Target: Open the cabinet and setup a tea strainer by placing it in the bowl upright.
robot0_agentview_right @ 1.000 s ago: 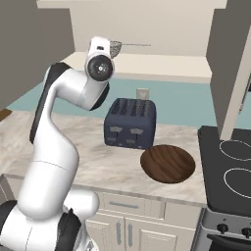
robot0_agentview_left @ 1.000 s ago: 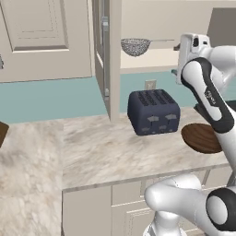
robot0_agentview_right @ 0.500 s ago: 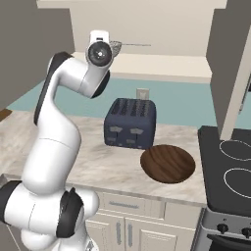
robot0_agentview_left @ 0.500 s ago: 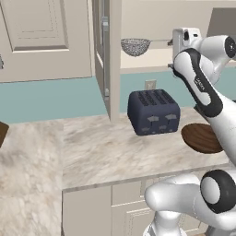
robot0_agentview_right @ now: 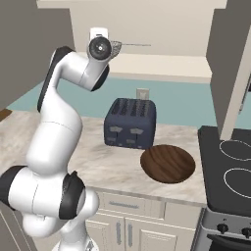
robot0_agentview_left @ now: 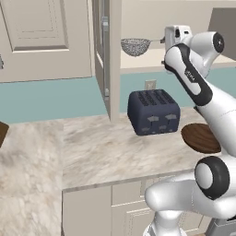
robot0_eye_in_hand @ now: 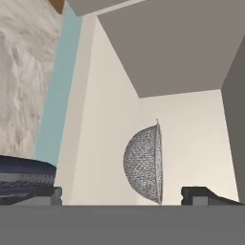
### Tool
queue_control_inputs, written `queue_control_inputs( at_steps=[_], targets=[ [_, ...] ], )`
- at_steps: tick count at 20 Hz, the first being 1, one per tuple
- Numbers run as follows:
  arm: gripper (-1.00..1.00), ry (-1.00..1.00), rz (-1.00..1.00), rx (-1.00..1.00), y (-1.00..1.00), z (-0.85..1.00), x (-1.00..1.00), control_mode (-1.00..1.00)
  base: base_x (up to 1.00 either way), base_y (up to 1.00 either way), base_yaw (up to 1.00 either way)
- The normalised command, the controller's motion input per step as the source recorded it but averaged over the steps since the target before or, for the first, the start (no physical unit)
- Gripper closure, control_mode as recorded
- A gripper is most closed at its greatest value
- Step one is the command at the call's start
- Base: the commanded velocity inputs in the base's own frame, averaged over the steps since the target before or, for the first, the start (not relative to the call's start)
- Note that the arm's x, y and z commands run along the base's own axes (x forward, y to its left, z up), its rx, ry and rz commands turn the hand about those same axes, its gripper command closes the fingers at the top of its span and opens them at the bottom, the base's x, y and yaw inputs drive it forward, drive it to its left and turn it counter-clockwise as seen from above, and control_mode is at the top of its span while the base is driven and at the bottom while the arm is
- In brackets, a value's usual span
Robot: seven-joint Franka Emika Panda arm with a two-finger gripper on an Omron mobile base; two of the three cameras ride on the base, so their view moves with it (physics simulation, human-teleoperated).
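Up at the open cabinet (robot0_agentview_left: pixel 109 55), my gripper (robot0_eye_in_hand: pixel 122 194) has its jaws spread wide with nothing between them. In the hand view the two dark tips sit low at either side, and the strainer (robot0_eye_in_hand: pixel 143 162) lies in the gap ahead of them, not touched by either. That view is rolled, so the strainer's mesh dome bulges toward the left of the picture and its thin rim runs as a near-vertical line on the right.

From the left base view, the strainer (robot0_agentview_left: pixel 136 46) rests on the pale shelf (robot0_agentview_left: pixel 152 60) inside the cabinet, rim up and dome down, with a thin handle reaching right. My hand is out in front of the strainer's mesh, well away from the end of that handle. The left door stands swung out, edge-on to the camera. In the right base view my wrist covers most of the strainer (robot0_agentview_right: pixel 115 47), leaving a bit of mesh and the thin handle showing to its right.

Below the shelf, on the marbled counter (robot0_agentview_left: pixel 97 147), a dark blue toaster (robot0_agentview_left: pixel 153 112) stands against the teal wall. The bowl (robot0_agentview_left: pixel 200 138) sits on the counter to the toaster's right, nearer the front edge, partly behind my arm in the left view. From the right view the bowl (robot0_agentview_right: pixel 167 163) lies between the toaster (robot0_agentview_right: pixel 130 123) and the stove (robot0_agentview_right: pixel 229 176).
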Motion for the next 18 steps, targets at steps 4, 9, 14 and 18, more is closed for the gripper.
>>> queue_control_inputs(
  at_steps=[4, 9, 14, 18],
  targets=[
    [-1.00, 0.00, 0.00, 0.00, 0.19, 0.00, 0.18, -1.00, 0.00, 0.00, 0.00],
    [-1.00, 0.00, 0.00, -0.01, 0.08, 0.00, 0.26, -1.00, 0.00, 0.00, 0.00],
    [-1.00, 0.00, 0.00, -0.03, 0.06, 0.00, 0.36, -1.00, 0.00, 0.00, 0.00],
    [-1.00, 0.00, 0.00, -0.01, 0.07, 0.00, 0.36, -1.00, 0.00, 0.00, 0.00]
  ],
)
